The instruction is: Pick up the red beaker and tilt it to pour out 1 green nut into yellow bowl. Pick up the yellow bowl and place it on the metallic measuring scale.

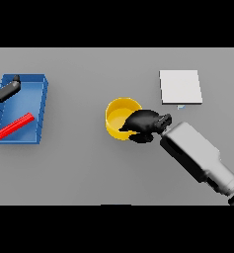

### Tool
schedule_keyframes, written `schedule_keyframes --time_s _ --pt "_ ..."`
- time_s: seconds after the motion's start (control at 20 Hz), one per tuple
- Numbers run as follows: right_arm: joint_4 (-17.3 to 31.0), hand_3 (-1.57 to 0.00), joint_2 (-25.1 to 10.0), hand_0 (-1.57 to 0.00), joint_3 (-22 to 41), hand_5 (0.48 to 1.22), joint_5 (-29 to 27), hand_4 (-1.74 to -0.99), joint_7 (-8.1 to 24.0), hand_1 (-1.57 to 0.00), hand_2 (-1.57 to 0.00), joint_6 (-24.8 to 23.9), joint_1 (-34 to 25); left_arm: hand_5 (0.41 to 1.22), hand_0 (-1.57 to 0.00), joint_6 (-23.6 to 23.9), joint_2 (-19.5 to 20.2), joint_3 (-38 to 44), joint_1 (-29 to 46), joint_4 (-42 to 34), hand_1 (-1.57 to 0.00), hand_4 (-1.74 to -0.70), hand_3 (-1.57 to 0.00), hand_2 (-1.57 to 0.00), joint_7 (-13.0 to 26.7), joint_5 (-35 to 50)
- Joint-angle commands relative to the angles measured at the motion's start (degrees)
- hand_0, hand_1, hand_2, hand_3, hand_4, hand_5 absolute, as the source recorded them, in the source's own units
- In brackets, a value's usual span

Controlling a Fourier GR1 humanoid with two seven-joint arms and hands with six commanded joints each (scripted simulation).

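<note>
The yellow bowl point(119, 114) stands near the middle of the grey table. My right hand point(144, 123) is at the bowl's right rim, its fingers curled over and round that rim. The metallic measuring scale point(180, 86), a pale square plate, lies at the back right, apart from the bowl. A red beaker point(14, 126) lies on its side inside the blue tray point(39, 106) at the left. My left hand point(5, 91) hangs over the tray's back left corner, fingers fairly straight, holding nothing. I cannot see a green nut inside the bowl.
The blue tray's walls stand up along the table's left side. My right forearm point(197, 154) crosses the table's lower right part.
</note>
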Motion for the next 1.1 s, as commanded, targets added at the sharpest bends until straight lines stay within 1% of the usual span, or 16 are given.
schedule_keyframes --time_s 0.0,0.05,0.2,0.25,0.3,0.35,0.4,0.5,0.55,0.6,0.7,0.75,0.8,0.9,1.0,1.05 --pt "-0.2 -1.09 -0.3 -1.35 0.0 1.167 -0.2 -1.667 -0.2 -1.33 -1.28 0.3 0.0 0.726 0.0 -0.2 0.1 0.3 -0.1 0.1 0.0 -0.8 0.0 0.0 0.0 0.4" --pt "-0.3 -1.14 -0.4 -1.39 0.0 1.178 -0.4 -1.682 -0.4 -1.38 -1.31 0.5 0.0 0.725 0.0 -0.5 0.2 0.5 0.0 0.3 0.0 -0.8 0.0 0.0 -0.4 0.6" --pt "-0.7 -1.18 0.0 -1.48 -0.3 1.199 -0.8 -1.711 1.4 -1.47 -1.42 0.4 0.0 0.724 0.0 0.2 0.0 0.5 0.2 -0.2 0.0 -0.81 0.0 0.0 -0.5 0.6" --pt "-0.8 -1.18 -0.3 -1.5 -0.2 1.203 -0.8 -1.717 0.9 -1.49 -1.45 0.1 -0.1 0.725 0.0 -0.1 0.3 0.6 0.2 -0.3 0.0 -0.81 0.0 0.0 -0.7 0.6" --pt "-2.0 -1.19 -0.5 -1.51 -0.6 1.207 -1.3 -1.722 1.7 -1.51 -1.45 0.7 -0.3 0.725 0.0 -0.2 0.5 0.4 -0.1 -0.6 0.0 -0.8 0.0 0.0 0.0 0.5" --pt "-3.1 -1.19 -1.8 -1.52 -1.3 1.21 -1.8 -1.726 0.8 -1.52 -1.47 0.9 -0.1 0.724 0.0 0.3 0.7 0.1 0.1 -1.4 0.0 -0.8 0.0 0.0 0.3 0.0" --pt "-4.2 -1.19 -2.5 -1.53 -1.9 1.212 -2.4 -1.729 1.3 -1.53 -1.49 1.7 -0.7 0.724 0.0 0.0 1.0 0.4 0.4 -1.3 0.0 -0.8 0.0 0.0 0.3 0.6" --pt "-6.3 -1.33 -3.3 -1.55 -3.1 1.215 -3.6 -1.732 2.3 -1.55 -1.49 3.3 -1.6 0.723 0.0 0.2 1.2 0.4 1.2 -1.7 0.0 -0.8 0.0 0.0 -0.4 0.6" --pt "-8.0 -1.38 -4.1 -1.55 -3.5 1.216 -3.9 -1.731 2.9 -1.55 -1.51 4.3 -2.0 0.721 0.0 0.4 0.9 0.2 0.8 -1.8 0.0 -0.8 0.0 0.0 0.3 0.4" --pt "-9.1 -1.36 -5.1 -1.56 -4.1 1.217 -4.0 -1.73 3.3 -1.55 -1.52 4.8 -2.3 0.719 0.0 0.6 0.9 -0.1 1.0 -2.2 0.0 -0.8 0.0 0.0 0.4 0.2" --pt "-12.7 -1.34 -5.7 -1.56 -5.4 1.219 -5.0 -1.726 6.8 -1.56 -1.54 6.9 -2.3 0.72 0.0 -0.1 0.4 -0.1 0.5 -1.3 0.0 -0.8 0.0 0.0 0.3 0.5" --pt "-12.6 -1.31 -5.9 -1.56 -6.0 1.219 -5.0 -1.724 6.9 -1.56 -1.54 6.8 -3.2 0.722 0.0 -0.2 0.4 0.0 0.0 -1.4 0.0 -0.8 0.0 0.0 0.5 0.5" --pt "-12.5 -1.29 -6.3 -1.56 -6.8 1.219 -5.3 -1.723 7.9 -1.56 -1.55 7.0 -3.4 0.723 0.0 0.0 -0.1 0.2 -0.5 -0.4 0.0 -0.8 0.0 0.0 0.4 0.3" --pt "-12.5 -1.25 -8.0 -1.57 -7.9 1.219 -5.9 -1.72 7.6 -1.57 -1.56 7.5 -3.4 0.723 0.0 -0.1 0.2 0.4 -0.1 -0.4 0.0 -0.81 0.0 0.0 -0.6 0.5" --pt "-12.3 -1.24 -10.1 -1.57 -8.6 1.22 -5.9 -1.719 5.7 -1.57 -1.56 7.2 -4.3 0.723 0.0 -0.5 1.1 0.4 0.3 -0.9 0.0 -0.8 0.0 0.0 -1.1 0.2" --pt "-11.8 -1.24 -10.5 -1.57 -8.8 1.22 -5.7 -1.719 5.0 -1.57 -1.56 6.5 -5.0 0.723 0.0 -0.2 1.2 0.3 0.1 -1.3 0.0 -0.8 0.0 0.0 -0.4 0.1"
